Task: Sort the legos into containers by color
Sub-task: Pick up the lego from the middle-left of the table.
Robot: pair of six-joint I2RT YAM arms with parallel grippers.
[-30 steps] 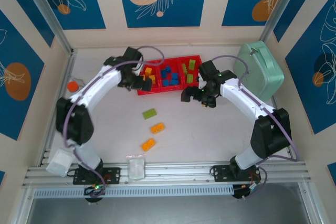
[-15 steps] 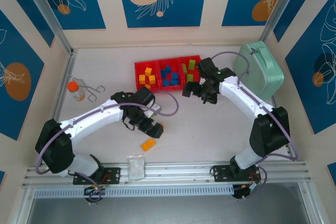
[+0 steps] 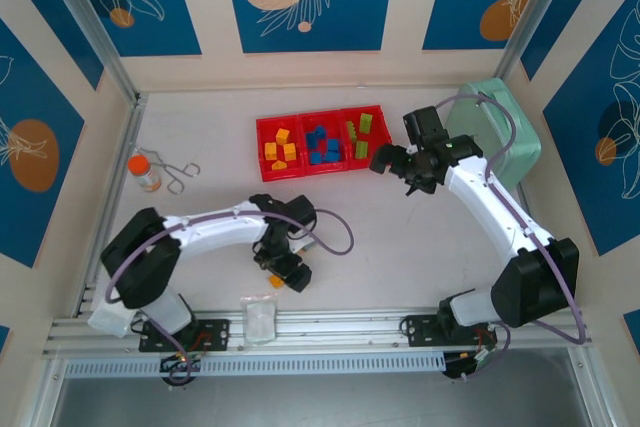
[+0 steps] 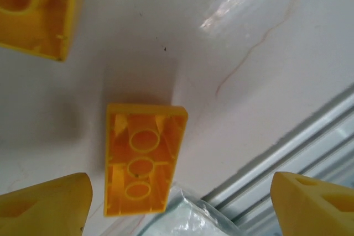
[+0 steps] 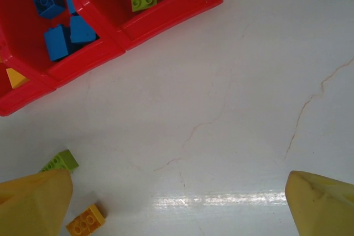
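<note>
Near table [image 3: 400, 267] edge, below left gripper [image 3: 289, 274], spread and empty: orange lego [image 4: 144, 161], hollow side up, long axis crosswise to the closing line, crowding one fingertip [image 4: 50, 200]. Calls for a sideways shift first. Right gripper [image 5: 178, 186], likewise spread, far off by the containers [image 5: 88, 59].

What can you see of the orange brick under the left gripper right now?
The orange brick is a small oblong of glossy hard plastic, lying flat on the white table with its hollow underside up: three round tubes in a row inside thin walls. No studs show. Its near end meets a clear plastic bag; whether it overlaps it I cannot tell. The left gripper is open, a finger to each side, neither touching it. A second orange brick lies apart.
</note>
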